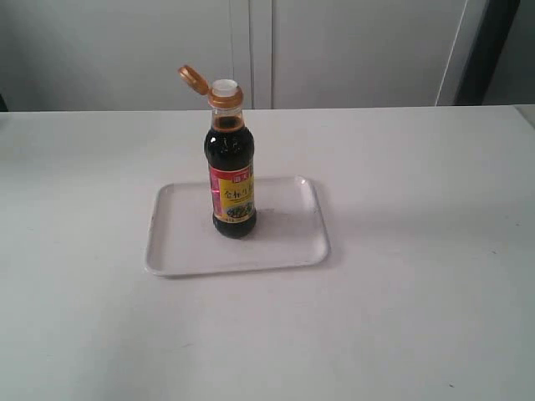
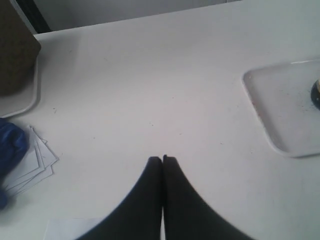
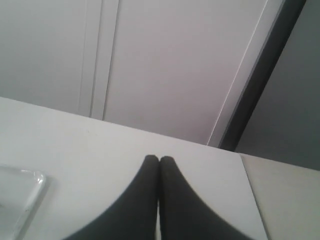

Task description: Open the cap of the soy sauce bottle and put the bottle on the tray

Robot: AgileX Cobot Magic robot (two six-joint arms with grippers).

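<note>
Your table [image 1: 401, 276] fills most of the exterior view, a bare pale surface with neither arm reaching into that picture, so you read each arm's pose only from its own wrist camera. On the table sits the tray [image 1: 284, 251], flat and white, near the middle, and the soy sauce bottle [image 1: 231, 180] stands upright on it, toward the tray's centre. The cap [image 1: 193, 79] is flipped open, tilted back off its hinge beside the white spout [image 1: 224, 85]. Your left gripper [image 2: 162, 158] hangs above bare table with its two dark fingers pressed together, nothing between them; it is well apart from the tray, whose rounded corner shows at the edge of the left wrist view with only a sliver of the bottle's base on it. Your right gripper [image 3: 159, 158] has its fingers pressed together too, holding nothing, above the table with the wall panels [image 3: 165, 70] behind it and a corner of the tray just in sight. The left wrist view alone shows you things the exterior view leaves out: a second tray's rim [image 2: 30, 100] bearing a brown object, a fan of white cards [image 2: 35, 162], and something blue [image 2: 11, 145] lying against them, too blurred to identify.
</note>
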